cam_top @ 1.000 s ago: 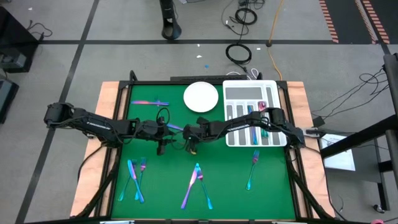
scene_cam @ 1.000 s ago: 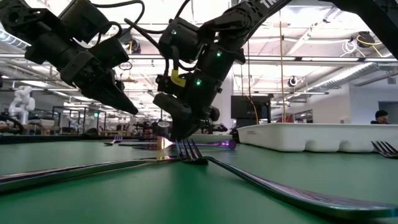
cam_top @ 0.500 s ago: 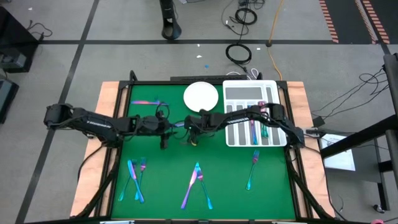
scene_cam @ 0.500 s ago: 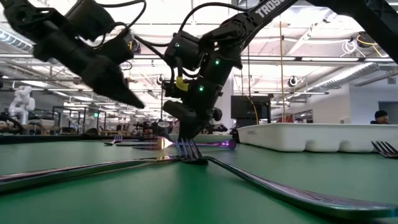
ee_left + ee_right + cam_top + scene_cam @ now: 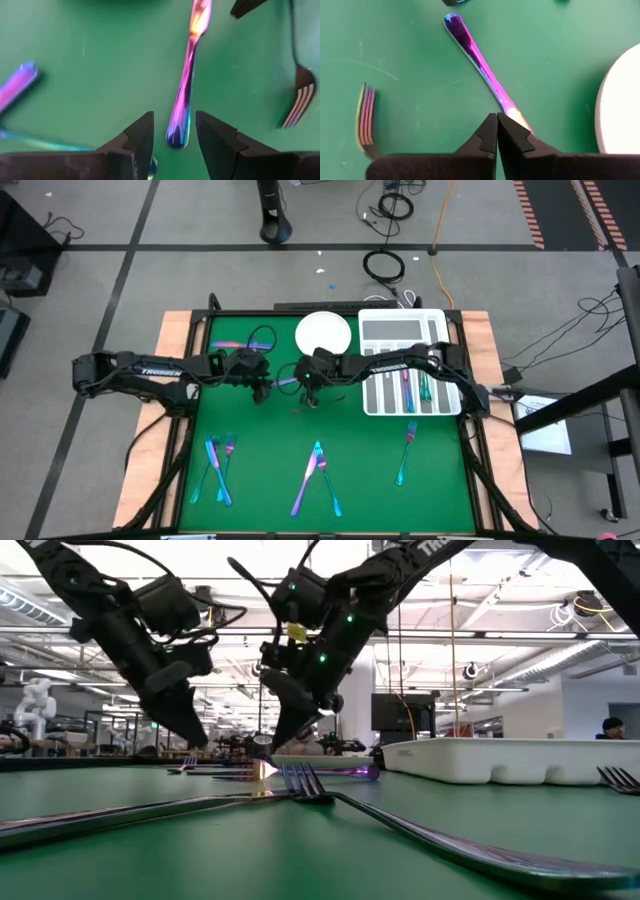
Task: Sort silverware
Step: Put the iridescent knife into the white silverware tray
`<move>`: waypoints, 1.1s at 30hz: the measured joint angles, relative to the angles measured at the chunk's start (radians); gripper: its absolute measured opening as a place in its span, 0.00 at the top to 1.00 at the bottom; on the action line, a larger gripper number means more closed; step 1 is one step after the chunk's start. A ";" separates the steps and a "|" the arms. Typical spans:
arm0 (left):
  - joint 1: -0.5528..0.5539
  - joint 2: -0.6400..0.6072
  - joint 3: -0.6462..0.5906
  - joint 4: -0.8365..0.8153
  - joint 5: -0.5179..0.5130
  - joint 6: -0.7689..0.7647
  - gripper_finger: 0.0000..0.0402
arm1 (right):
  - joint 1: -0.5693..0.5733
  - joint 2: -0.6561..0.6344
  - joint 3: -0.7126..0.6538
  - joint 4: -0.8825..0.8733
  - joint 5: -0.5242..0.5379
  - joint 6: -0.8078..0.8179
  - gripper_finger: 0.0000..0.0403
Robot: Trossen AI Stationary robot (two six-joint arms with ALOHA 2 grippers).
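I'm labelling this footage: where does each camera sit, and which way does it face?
High view: overhead, straight down on the green table; both arms.
Low view: table height, level across; both arms descend.
Left wrist view: past the open left gripper, at an iridescent purple utensil handle.
Right wrist view: past the shut right gripper, at that handle.
Both wrist views share this utensil.

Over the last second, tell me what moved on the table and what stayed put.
Both arms drew back toward the table's far side. The left claw, open, now straddles one end of a pink-purple utensil lying on the green mat; the right claw, shut, hangs over its other end. Nothing was gripped or let go. The plate, the tray and the other silverware did not move.
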 joint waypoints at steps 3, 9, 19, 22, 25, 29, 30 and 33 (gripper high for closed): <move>0.000 0.000 0.000 -0.038 0.000 -0.035 0.63 | -0.033 0.000 0.000 0.031 -0.081 -0.011 1.00; 0.000 0.000 0.000 -0.039 -0.007 -0.043 0.67 | -0.057 0.004 0.000 0.057 -0.095 -0.011 1.00; -0.013 0.000 -0.001 -0.037 -0.032 -0.022 0.98 | -0.058 0.003 0.000 0.129 -0.095 -0.035 1.00; -0.027 0.000 -0.001 -0.036 -0.043 -0.022 0.99 | -0.058 0.003 0.000 0.142 -0.095 -0.044 1.00; -0.043 0.013 -0.001 -0.028 -0.050 -0.025 0.99 | -0.060 0.003 0.000 0.144 -0.095 -0.045 1.00; -0.073 0.068 -0.001 -0.026 -0.067 -0.028 1.00 | -0.061 0.003 0.000 0.144 -0.095 -0.044 1.00; -0.080 0.086 -0.002 -0.023 -0.078 -0.033 1.00 | -0.061 0.004 0.000 0.143 -0.095 -0.044 1.00; -0.094 0.128 -0.002 0.013 -0.101 -0.034 1.00 | -0.061 0.004 0.000 0.144 -0.094 -0.044 1.00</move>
